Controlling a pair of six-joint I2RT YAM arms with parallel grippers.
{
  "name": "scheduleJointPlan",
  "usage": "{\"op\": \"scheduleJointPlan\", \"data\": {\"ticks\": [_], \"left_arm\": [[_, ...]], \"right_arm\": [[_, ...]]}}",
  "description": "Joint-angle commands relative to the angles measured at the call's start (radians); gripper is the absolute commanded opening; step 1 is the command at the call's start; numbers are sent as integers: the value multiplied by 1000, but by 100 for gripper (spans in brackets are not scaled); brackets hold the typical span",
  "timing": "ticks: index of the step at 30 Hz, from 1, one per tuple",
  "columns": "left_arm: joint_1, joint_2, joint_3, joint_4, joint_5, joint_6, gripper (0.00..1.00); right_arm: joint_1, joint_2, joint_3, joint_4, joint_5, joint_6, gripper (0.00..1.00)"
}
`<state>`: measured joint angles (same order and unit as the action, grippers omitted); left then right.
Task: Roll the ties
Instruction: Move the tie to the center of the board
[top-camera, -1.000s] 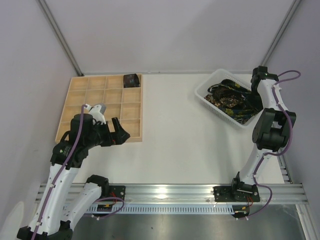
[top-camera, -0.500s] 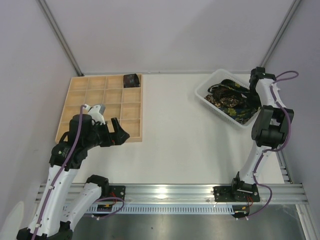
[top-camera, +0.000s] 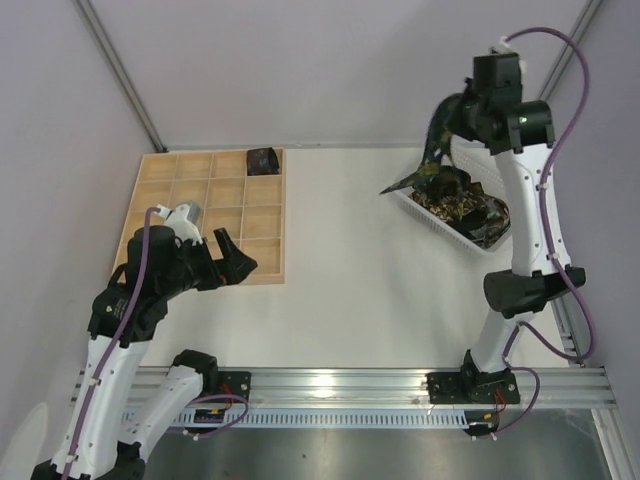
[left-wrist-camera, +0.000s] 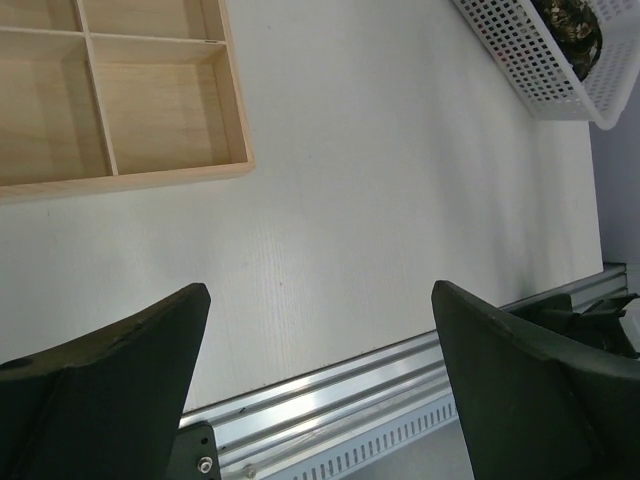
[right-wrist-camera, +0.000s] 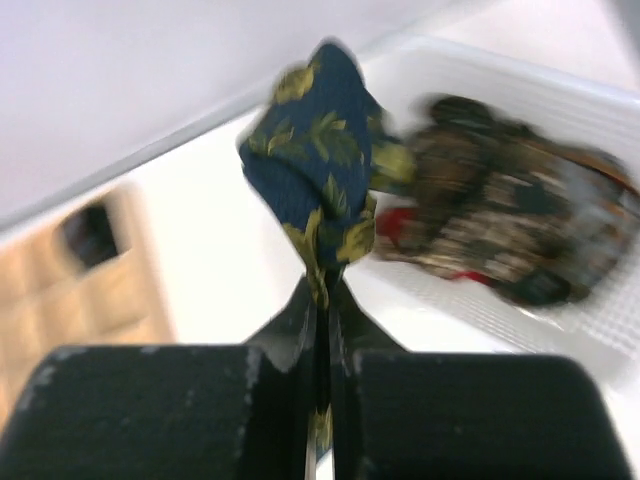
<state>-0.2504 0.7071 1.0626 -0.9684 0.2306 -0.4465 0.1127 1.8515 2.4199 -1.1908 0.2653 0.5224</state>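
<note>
Right wrist view: the right hand (right-wrist-camera: 322, 300) pinches the navy tie (right-wrist-camera: 318, 165), bunched just beyond its tips, above the basket (right-wrist-camera: 510, 322); fetching a tie is the step, I judge. Next it wants laying flat on the counter (left-wrist-camera: 380, 180) near the left hand (left-wrist-camera: 320, 295), spread and idle.

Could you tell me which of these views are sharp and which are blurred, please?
Right wrist view: motion-blurred, the navy necktie with yellow-green flowers fairly sharp but the white slotted plastic basket smeared; left wrist view: sharp, pale wooden grid tray crisp; top view: clear, evenly lit.
</note>
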Motion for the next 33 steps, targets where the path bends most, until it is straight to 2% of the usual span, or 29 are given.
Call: {"op": "scheduleJointPlan", "data": {"ticks": [1, 3, 5, 6, 9, 11, 14, 16, 18, 19, 24, 28, 30, 33], "left_arm": [[-4, 9, 65, -27, -27, -80, 100], [-4, 14, 79, -26, 2, -113, 100], [-4, 6, 77, -10, 51, -177, 100], [-4, -12, 71, 17, 74, -205, 100], [-4, -47, 27, 110, 162, -311, 100], [-4, -78, -28, 157, 218, -421, 100], [-4, -121, -85, 258, 272, -561, 100], [-4, -150, -90, 325, 288, -587, 100], [-4, -178, -92, 382, 305, -590, 100], [-4, -202, -90, 423, 299, -593, 100], [-4, -241, -78, 494, 322, -574, 100], [-4, -236, -23, 453, 302, -523, 100], [-4, -222, -7, 418, 297, -498, 100], [-4, -204, -4, 407, 323, -486, 100]], "right_arm": [[194, -52, 45, 69, -150, -213, 0], [334, -61, 53, 45, -167, -274, 0], [438, -84, 36, 10, -120, -335, 0], [538, -98, 18, -16, -74, -355, 0], [694, -206, -174, 18, 113, -420, 0], [783, -257, -346, 52, 187, -391, 0], [823, -356, -484, 68, 268, -319, 0], [846, -405, -505, 79, 299, -308, 0], [870, -437, -527, 149, 256, -355, 0], [918, -455, -533, 177, 259, -381, 0], [1004, -416, -437, 214, 215, -424, 0], [1038, -408, -364, 221, 245, -398, 0], [1036, -437, -418, 218, 346, -407, 0], [1038, -521, -652, 223, 518, -465, 0]]}}
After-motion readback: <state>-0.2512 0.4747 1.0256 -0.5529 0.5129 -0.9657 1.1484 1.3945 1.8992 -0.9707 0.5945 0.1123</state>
